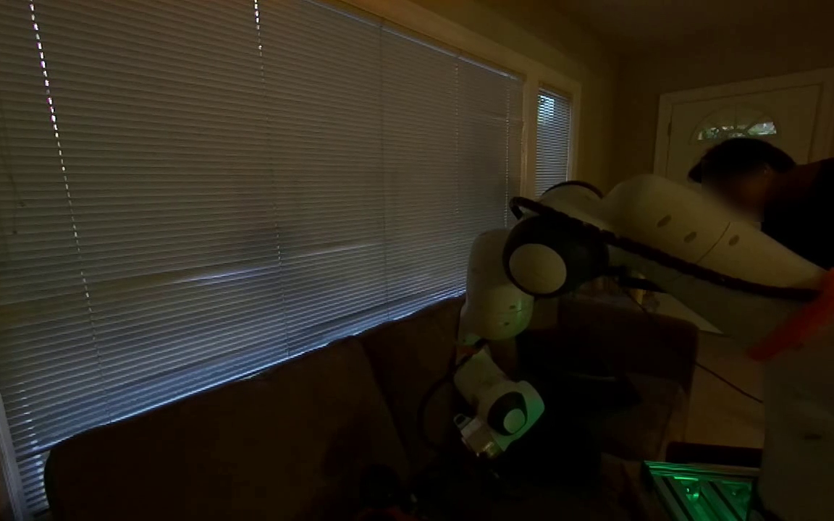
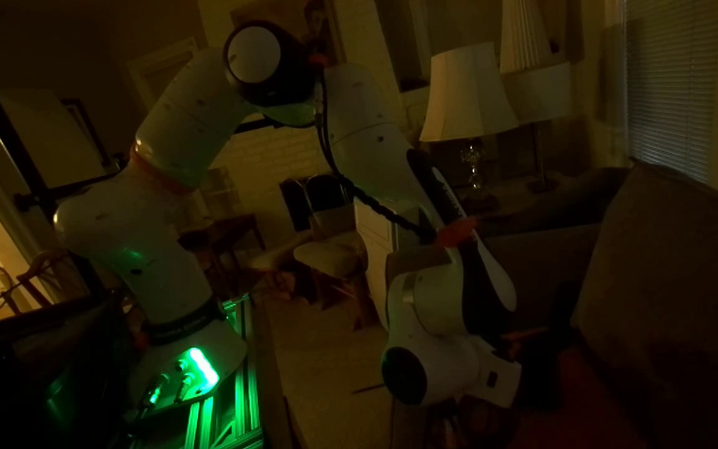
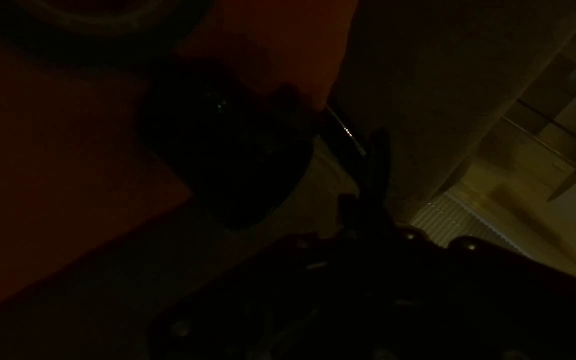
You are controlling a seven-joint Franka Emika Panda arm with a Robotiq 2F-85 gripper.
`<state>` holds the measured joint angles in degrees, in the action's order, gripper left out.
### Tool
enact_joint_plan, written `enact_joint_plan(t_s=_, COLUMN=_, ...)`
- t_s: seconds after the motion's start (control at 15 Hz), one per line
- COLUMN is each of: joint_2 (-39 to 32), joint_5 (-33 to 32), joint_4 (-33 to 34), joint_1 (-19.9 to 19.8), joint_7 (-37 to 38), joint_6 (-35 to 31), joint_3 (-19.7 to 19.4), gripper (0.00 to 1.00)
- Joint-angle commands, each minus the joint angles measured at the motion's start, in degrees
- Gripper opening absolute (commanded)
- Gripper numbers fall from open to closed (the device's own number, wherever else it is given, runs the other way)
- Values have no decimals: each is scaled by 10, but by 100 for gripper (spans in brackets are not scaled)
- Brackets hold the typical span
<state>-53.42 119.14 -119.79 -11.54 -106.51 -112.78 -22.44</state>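
Note:
The scene is very dark. In the wrist view my gripper (image 3: 363,200) comes in from the bottom, its fingers closed around a slender dark handle (image 3: 345,137) with a shiny edge. That handle runs up and left toward a black cylindrical vessel (image 3: 228,160), tilted over an orange cloth-like surface (image 3: 68,200); their join is too dark to make out. A dark round dish or pan (image 3: 183,30) is cut off at the upper left. In both exterior views the wrist (image 1: 511,416) (image 2: 496,377) hangs low by the sofa, and the fingertips are lost in shadow.
A brown sofa (image 1: 279,427) stands along the window blinds (image 1: 243,217). A person (image 1: 822,210) leans in behind the arm. Lamps (image 2: 468,93), a cushioned chair (image 2: 334,255) and the sofa's upright cushion (image 2: 677,280) surround the arm. Its base glows green (image 2: 203,368).

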Motion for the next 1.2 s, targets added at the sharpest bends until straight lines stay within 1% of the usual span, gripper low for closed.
enact_joint_plan(t_s=0.0, joint_2=10, joint_5=17, joint_4=-5, joint_1=5, joint_7=-25, joint_6=-30, joint_3=5, gripper=1)
enact_joint_plan(t_s=0.53, joint_2=13, joint_5=25, joint_4=-4, joint_1=12, joint_7=-60, joint_6=-64, joint_3=7, gripper=1)
enact_joint_plan(t_s=1.13, joint_2=10, joint_5=22, joint_4=-3, joint_1=17, joint_7=-60, joint_6=-106, joint_3=10, gripper=1)
